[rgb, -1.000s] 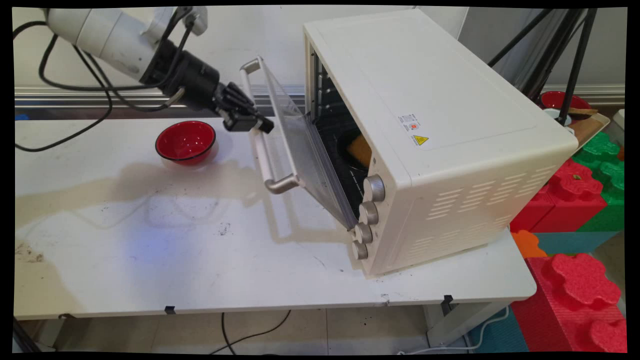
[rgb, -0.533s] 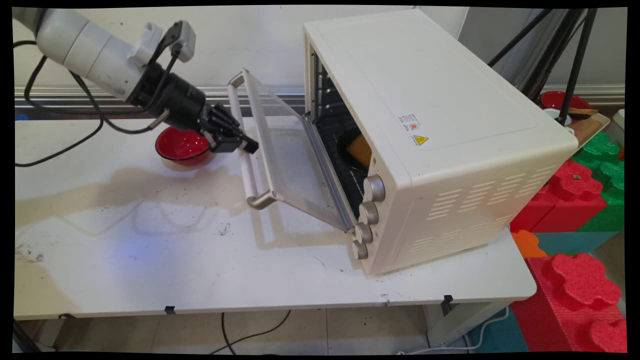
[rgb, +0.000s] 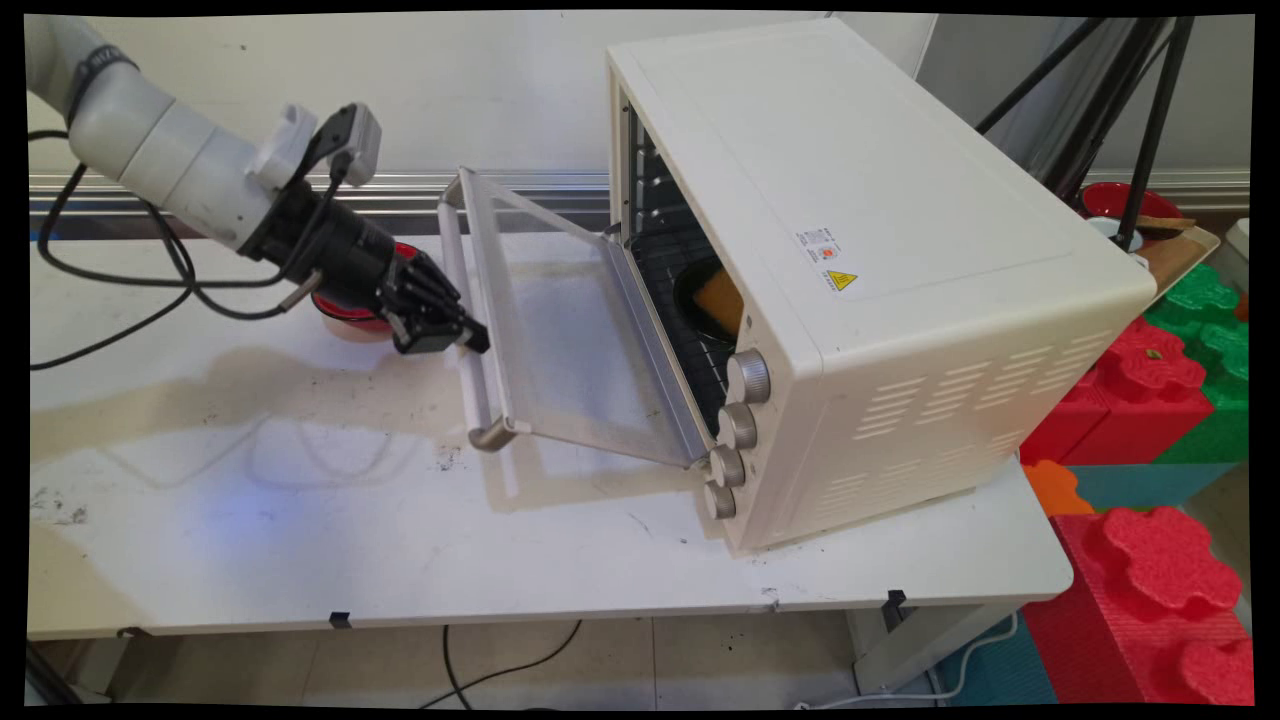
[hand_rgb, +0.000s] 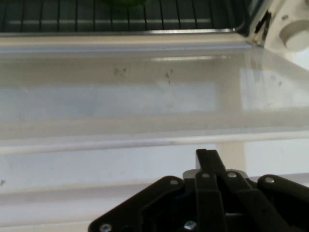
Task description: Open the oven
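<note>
We see the main view evenly and brightly lit, with light falling from above and behind. The cream metal toaster oven point(rgb: 850, 270) and its open glass door point(rgb: 560, 340) throw soft tan shadows onto the white table point(rgb: 300, 540) toward its near edge and left side. A pale sheen lies on the glass. In the hand view the black gripper linkage point(hand_rgb: 207, 203) sits close and soft, and the glass glares white.

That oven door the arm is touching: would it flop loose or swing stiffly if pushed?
The oven door probably swings stiffly on its bottom hinge: it is coming down steadily with the gripper. Its glass pane looks rigid but breakable. The gripper sits at the smooth handle, which may be slippery.
</note>
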`<state>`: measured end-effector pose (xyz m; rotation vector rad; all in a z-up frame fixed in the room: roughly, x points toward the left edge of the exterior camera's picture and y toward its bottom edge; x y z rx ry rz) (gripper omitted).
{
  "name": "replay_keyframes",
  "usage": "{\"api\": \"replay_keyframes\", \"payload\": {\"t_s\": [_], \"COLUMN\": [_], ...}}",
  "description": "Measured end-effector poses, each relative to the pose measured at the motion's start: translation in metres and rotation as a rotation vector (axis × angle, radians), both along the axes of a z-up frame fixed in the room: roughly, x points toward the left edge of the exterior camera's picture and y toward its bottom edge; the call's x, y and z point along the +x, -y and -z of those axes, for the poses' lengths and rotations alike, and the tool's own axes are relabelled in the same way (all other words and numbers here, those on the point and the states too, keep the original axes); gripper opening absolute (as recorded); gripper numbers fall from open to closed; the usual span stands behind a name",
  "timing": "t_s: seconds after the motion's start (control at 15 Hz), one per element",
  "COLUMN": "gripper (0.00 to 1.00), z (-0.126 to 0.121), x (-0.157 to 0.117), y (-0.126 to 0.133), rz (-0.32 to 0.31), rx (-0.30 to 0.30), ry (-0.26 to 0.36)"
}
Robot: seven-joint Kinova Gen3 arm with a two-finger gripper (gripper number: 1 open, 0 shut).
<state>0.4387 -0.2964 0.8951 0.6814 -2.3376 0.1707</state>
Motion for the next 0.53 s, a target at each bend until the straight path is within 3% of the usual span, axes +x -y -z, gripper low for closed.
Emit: {"api": "replay_keyframes", "payload": {"t_s": [0.53], "gripper": [0.00], "z": [0.032], "x": [0.005], "y": [-0.013], "rz": [0.012], "rx": [0.020], "ry": [0.035]}}
